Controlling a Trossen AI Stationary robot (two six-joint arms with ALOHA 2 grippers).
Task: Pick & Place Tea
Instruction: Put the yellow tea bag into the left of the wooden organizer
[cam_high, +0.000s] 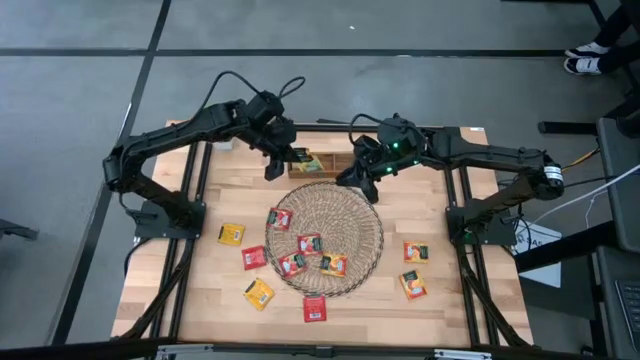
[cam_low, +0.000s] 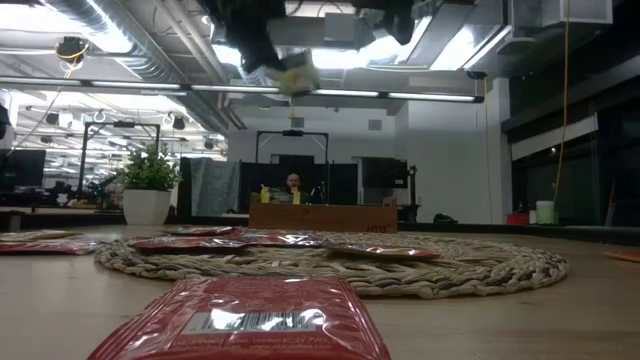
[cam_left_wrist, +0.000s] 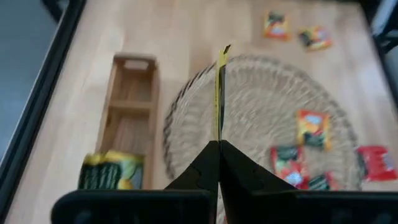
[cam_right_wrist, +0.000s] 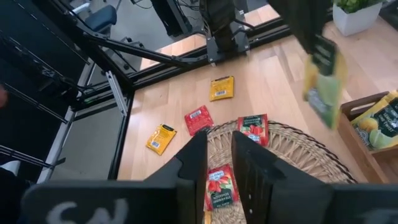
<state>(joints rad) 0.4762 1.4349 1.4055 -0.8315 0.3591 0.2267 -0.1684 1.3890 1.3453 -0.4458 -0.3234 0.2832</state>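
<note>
We see the left gripper (cam_high: 281, 157) raised over the wooden tray (cam_high: 322, 165) at the table's (cam_high: 440, 310) far edge, its fingers pinched together on a yellow tea sachet (cam_left_wrist: 219, 93) that stands edge-on between them. The right gripper (cam_high: 362, 172) hangs near the far rim of the round wicker mat (cam_high: 355, 215), its fingers parted by a narrow gap and carrying nothing. Several sachets (cam_high: 309, 243) lie on the mat; others are scattered on the wood around it
</note>
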